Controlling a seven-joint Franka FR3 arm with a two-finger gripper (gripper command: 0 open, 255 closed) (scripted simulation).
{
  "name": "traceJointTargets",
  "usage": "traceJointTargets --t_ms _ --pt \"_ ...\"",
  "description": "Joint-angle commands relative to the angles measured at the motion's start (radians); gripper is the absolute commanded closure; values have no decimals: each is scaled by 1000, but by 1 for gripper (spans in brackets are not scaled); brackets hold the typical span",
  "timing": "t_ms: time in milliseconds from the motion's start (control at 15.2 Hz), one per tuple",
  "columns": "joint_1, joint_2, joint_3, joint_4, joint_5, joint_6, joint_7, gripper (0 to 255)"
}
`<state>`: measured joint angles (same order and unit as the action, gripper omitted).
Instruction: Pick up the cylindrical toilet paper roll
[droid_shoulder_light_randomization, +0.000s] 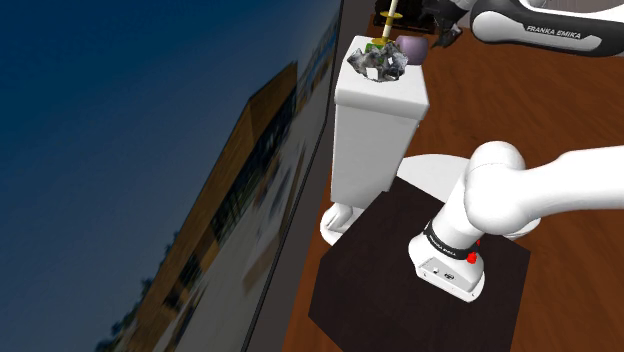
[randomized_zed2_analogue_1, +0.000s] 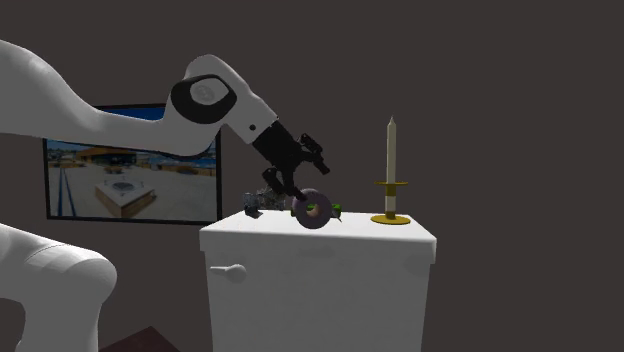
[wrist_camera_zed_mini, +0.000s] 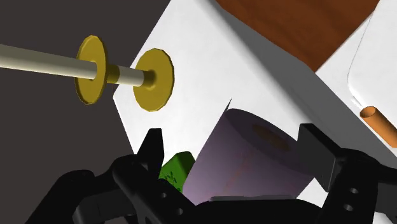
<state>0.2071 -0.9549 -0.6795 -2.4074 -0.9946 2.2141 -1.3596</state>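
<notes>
We see the tool (wrist_camera_zed_mini: 233, 147), fingers (wrist_camera_zed_mini: 153, 151) apart, above the toilet paper roll (wrist_camera_zed_mini: 251, 159) on the toilet tank lid (randomized_zed2_analogue_1: 270, 236). Apparently no contact yet; getting around it, closing and lifting remain.

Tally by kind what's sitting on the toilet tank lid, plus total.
candle in a holder: 1
toilet paper roll: 1
small green thing: 1
grey lump: 1
Total: 4
</notes>
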Motion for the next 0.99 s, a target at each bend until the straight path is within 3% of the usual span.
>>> traceJointTargets --t_ms 0,264,330,924 --pt "-10 -1 -8 -26 -19 23 21 0" --pt "-19 -2 -24 -56 -41 51 36 0" --pt "-20 -3 -25 -57 -42 51 36 255" --pt "-20 -2 -24 -56 -41 51 36 255"
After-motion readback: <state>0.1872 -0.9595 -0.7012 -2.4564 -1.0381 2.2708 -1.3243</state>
